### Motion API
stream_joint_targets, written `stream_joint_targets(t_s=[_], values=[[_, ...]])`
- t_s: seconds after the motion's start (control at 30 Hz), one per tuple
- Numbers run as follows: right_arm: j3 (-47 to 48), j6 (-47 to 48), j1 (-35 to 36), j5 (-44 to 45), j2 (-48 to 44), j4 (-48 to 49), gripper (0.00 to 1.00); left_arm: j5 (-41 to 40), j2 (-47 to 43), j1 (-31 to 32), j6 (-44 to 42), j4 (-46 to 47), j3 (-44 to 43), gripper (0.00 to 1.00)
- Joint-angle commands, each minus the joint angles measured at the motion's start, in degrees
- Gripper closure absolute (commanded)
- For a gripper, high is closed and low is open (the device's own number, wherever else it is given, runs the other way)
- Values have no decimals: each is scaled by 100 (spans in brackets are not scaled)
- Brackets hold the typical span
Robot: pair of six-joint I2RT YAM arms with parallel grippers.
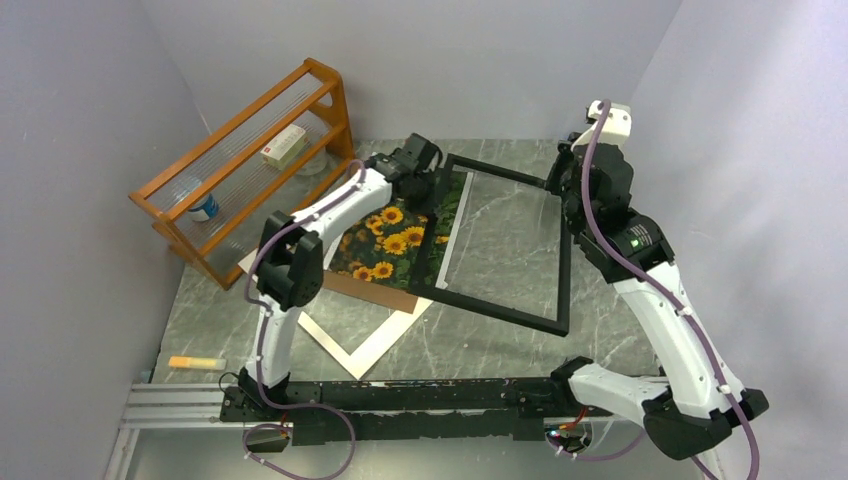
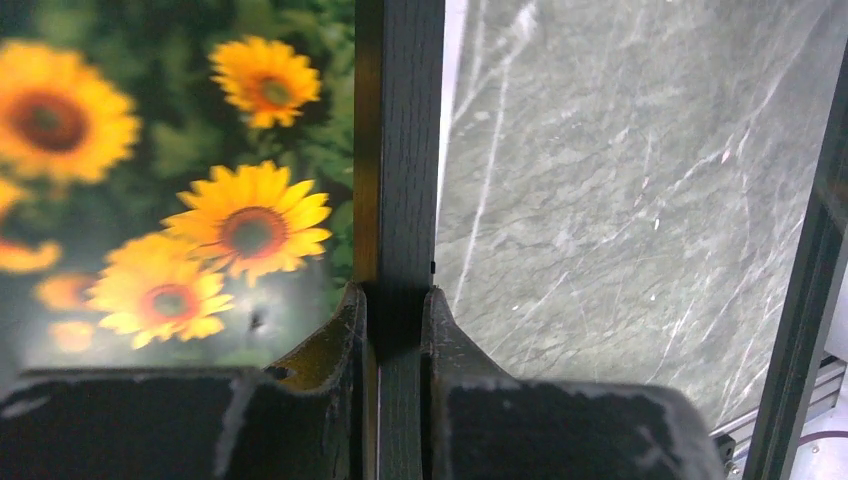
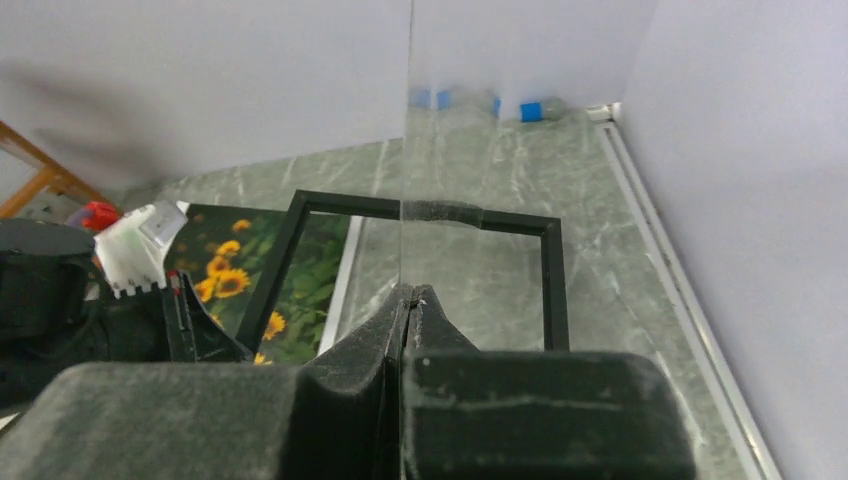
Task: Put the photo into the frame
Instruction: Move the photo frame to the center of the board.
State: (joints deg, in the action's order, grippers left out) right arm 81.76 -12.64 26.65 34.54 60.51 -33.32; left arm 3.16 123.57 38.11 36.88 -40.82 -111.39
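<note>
Left wrist — frame (image 2: 398,150) edge inside claw (image 2: 397,303)

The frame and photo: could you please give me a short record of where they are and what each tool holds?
frame: black, gripped at one bar
photo: sunflowers face up, partly under the frame's bar
left tool: shut on that frame bar
right tool: shut on the edge of a clear pane
task: photo not yet fitted
</note>
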Motion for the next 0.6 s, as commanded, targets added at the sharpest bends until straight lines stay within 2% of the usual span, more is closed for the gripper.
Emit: stream_joint_targets(t_s=[0.0,0.07,0.4,0.53,0.57], values=[[374,-164,-26,-571,196,431,100,185,-999,-291,118,303,153,98],[485,-250,-25,-786,325,416,100,314,-1160,-495,115,271,415,98],[827,-293,-28,-2293,872,642,100,439,-1659,-960,-327,1321,2699,98],[849,-544,-28,-2662,998,726,100,550,-1813,-1120,-453,1609,3115,97],[885,-610,-26,-2687,1035,717,100,569,-1873,-1157,-459,1668,3180,92]])
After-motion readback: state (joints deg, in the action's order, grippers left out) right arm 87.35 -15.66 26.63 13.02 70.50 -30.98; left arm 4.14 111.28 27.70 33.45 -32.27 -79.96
